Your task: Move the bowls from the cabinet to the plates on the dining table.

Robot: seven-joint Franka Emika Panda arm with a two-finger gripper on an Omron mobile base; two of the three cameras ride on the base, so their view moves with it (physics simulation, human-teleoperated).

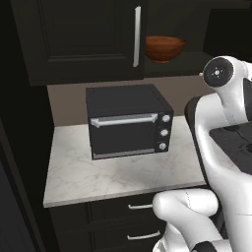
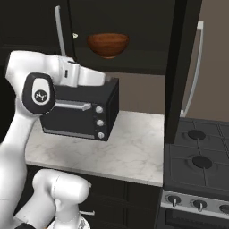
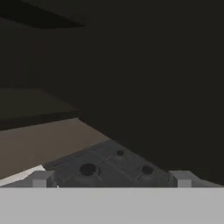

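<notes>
- Left base view: I see the reddish-brown bowl (image 1: 165,48) sitting on a shelf inside the open cabinet (image 1: 78,39), high up and to the right of the closed door's long silver handle (image 1: 137,37).
- In the right base view the same bowl (image 2: 108,44) rests on the cabinet shelf just above and behind the toaster oven (image 2: 87,116).
- The black toaster oven (image 1: 129,121) stands on the small marble tabletop (image 1: 113,174), directly below the cabinet, with its knobs down the right side of its front.
- Dark drawers (image 1: 135,221) with short silver handles sit under that tabletop.
- In the right base view, a tall dark panel (image 2: 176,71), which looks like the edge of an open cabinet door, stands between the bowl's shelf and the stove (image 2: 197,165) on the right.
- My arm's upper links cross in front of the toaster oven's left side in the right base view.
- Hand view: the pincer (image 3: 111,179) has its jaws spread wide, with nothing between the two fingertips (image 3: 40,178).
- Beyond the tips I see the stove burners (image 3: 88,169) below, a sliver of marble at the left, the brown wall, and a large dark surface ahead.
</notes>
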